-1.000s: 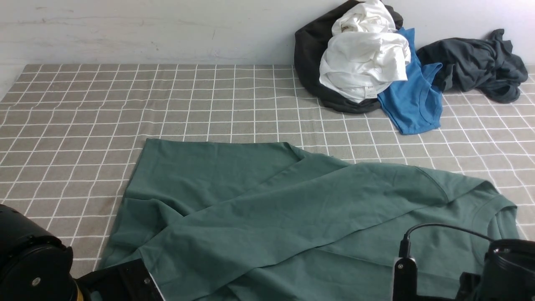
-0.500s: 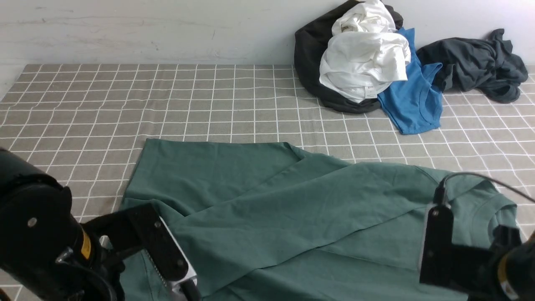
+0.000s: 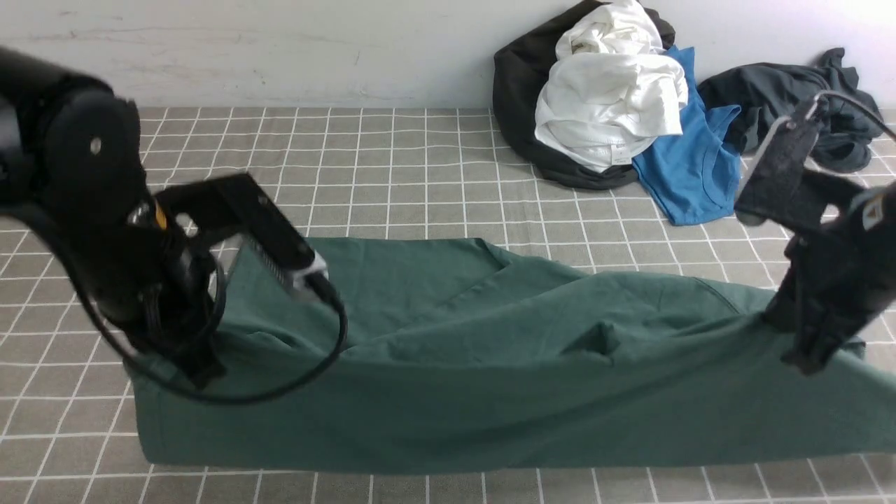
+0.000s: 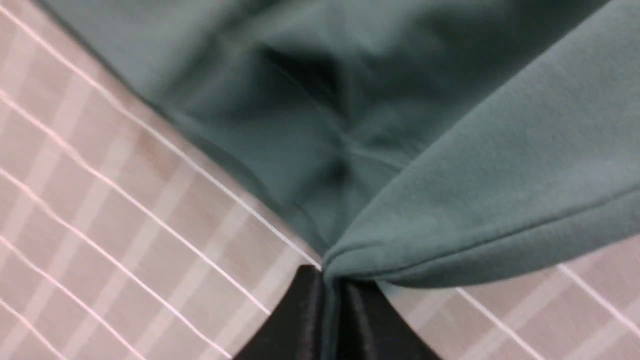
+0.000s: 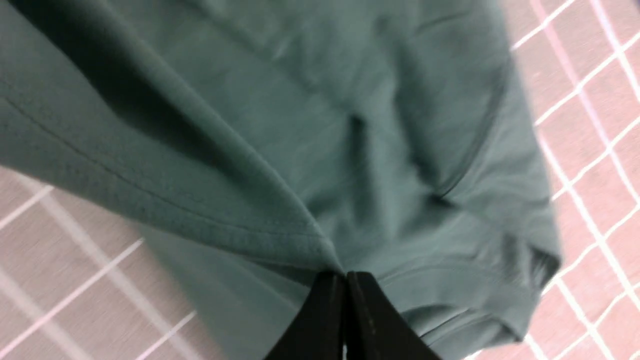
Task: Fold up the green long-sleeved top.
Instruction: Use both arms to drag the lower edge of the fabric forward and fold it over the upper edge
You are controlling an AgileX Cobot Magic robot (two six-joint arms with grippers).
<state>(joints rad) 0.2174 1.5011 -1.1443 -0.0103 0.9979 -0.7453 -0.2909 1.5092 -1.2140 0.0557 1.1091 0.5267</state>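
The green long-sleeved top (image 3: 448, 364) lies across the near half of the checked table, its near edge lifted and stretched between my two grippers. My left gripper (image 3: 199, 374) is shut on the cloth at the left end; the left wrist view shows the jaws (image 4: 330, 285) pinching a folded edge of the top (image 4: 475, 190). My right gripper (image 3: 805, 360) is shut on the cloth at the right end, near the collar; the right wrist view shows closed jaws (image 5: 345, 280) gripping a hemmed edge of the top (image 5: 350, 150).
A heap of clothes lies at the back right against the wall: a white garment (image 3: 609, 98) on a black one (image 3: 518, 91), a bright blue shirt (image 3: 693, 168) and a dark charcoal-grey garment (image 3: 798, 105). The grey checked tablecloth (image 3: 315, 161) covers the table.
Both arms have risen and moved forward from the near edge. The near edge of the top has been lifted and carried with them, stretched taut between the grippers.
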